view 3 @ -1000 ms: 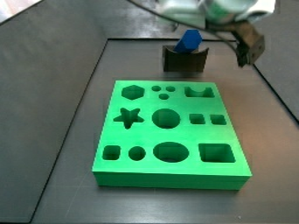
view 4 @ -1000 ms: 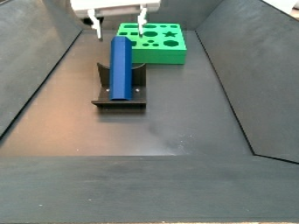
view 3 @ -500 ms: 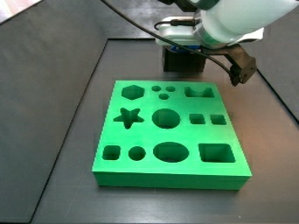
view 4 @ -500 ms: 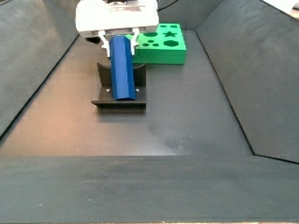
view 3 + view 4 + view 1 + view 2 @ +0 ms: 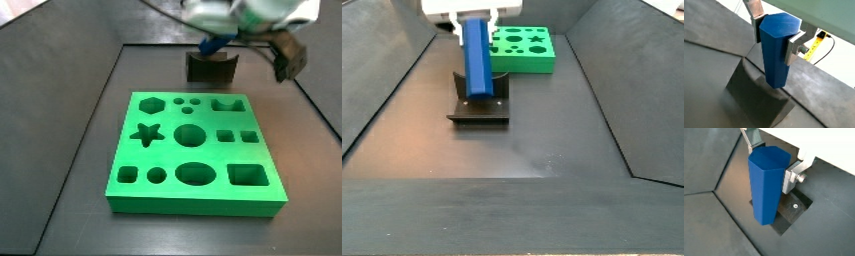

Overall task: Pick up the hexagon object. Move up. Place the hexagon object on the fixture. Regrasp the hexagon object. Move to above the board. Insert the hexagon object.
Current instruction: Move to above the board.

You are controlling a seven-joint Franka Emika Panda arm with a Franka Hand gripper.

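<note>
Desk (image 5: 543,130): you see a dark floor with raised side walls carrying everything.
Board (image 5: 197,150): your green slab with shaped cut-outs lies flat; in a side view (image 5: 523,48) it sits just behind the fixture.
Hexagon object (image 5: 477,62): you have the blue bar tilted slightly, its lower end at the fixture and its upper end between the fingers; whether it touches the notch you cannot tell. Both wrist views (image 5: 777,50) (image 5: 769,185) show its hexagonal end face.
Fixture (image 5: 478,108): your dark block stands beyond the board's far edge in a side view (image 5: 210,68).
Gripper (image 5: 470,18): it sits above the fixture, jaws clenched on the hexagon object, silver fingers (image 5: 796,175) pressed to opposite faces near its top.
</note>
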